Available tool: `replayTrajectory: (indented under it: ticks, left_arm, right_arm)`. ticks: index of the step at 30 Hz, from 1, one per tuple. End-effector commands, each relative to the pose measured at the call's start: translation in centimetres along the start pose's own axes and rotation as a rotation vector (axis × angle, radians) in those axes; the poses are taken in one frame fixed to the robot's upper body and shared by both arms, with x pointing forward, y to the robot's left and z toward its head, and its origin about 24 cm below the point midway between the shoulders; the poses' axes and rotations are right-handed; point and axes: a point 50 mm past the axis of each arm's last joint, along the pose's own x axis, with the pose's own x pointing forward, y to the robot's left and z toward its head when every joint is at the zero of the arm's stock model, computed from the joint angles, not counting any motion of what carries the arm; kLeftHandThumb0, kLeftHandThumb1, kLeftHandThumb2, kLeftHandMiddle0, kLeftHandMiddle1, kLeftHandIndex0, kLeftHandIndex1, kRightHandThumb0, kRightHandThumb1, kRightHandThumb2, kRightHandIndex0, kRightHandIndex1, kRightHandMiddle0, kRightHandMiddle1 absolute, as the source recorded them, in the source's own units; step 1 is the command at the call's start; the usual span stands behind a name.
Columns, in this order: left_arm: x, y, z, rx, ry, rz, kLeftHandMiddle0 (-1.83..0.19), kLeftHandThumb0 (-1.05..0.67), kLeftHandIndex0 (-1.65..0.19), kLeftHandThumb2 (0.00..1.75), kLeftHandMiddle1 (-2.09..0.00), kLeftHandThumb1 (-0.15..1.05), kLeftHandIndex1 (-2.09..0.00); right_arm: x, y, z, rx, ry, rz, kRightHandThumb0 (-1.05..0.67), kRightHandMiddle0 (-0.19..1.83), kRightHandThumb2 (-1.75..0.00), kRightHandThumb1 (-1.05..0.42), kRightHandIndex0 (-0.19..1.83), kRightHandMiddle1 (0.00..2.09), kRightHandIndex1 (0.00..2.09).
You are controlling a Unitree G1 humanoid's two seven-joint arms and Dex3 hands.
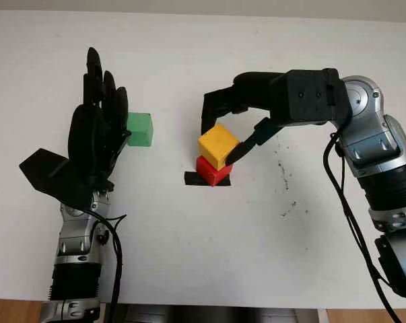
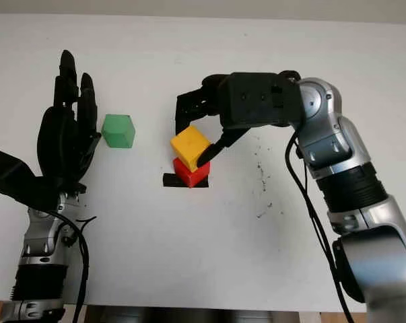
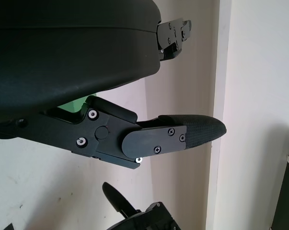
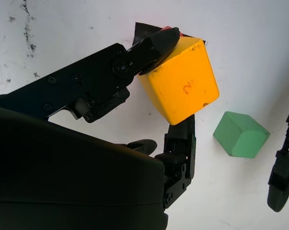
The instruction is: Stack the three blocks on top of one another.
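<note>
- Right hand pinches the yellow block, tilted atop the red block, largely hidden beneath it.
- Left hand is open, with the green block just beside its fingers.

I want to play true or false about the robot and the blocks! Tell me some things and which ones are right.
1. The right hand is holding the yellow block. True.
2. The yellow block sits over the red block. True.
3. The green block is already on top of the stack. False: it stands alone on the white table, beside the left hand.
4. The left hand is holding the green block. False: it is open, next to the block.
5. The red block rests on a piece of black tape. True.
</note>
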Motion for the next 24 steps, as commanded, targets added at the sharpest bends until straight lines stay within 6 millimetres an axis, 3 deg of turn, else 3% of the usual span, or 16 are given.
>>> replayTrajectory:
  ticks: [1, 24]
  left_arm:
    - [-0.22, 0.00, 0.24, 0.007, -0.007, 0.007, 0.19, -0.70, 0.19, 0.51, -0.01, 1.05, 0.00]
    - [-0.23, -0.02, 0.22, 0.013, -0.010, 0.001, 0.19, -0.70, 0.19, 0.51, -0.01, 1.05, 0.00]
  right_arm:
    - [0.11, 0.50, -0.36, 0.002, 0.008, 0.018, -0.50, 0.43, -0.05, -0.90, 0.41, 1.52, 0.07]
    - [0.33, 0.83, -0.66, 0.000, 0.016, 0.005, -0.51, 0.38, -0.06, -0.91, 0.38, 1.60, 0.05]
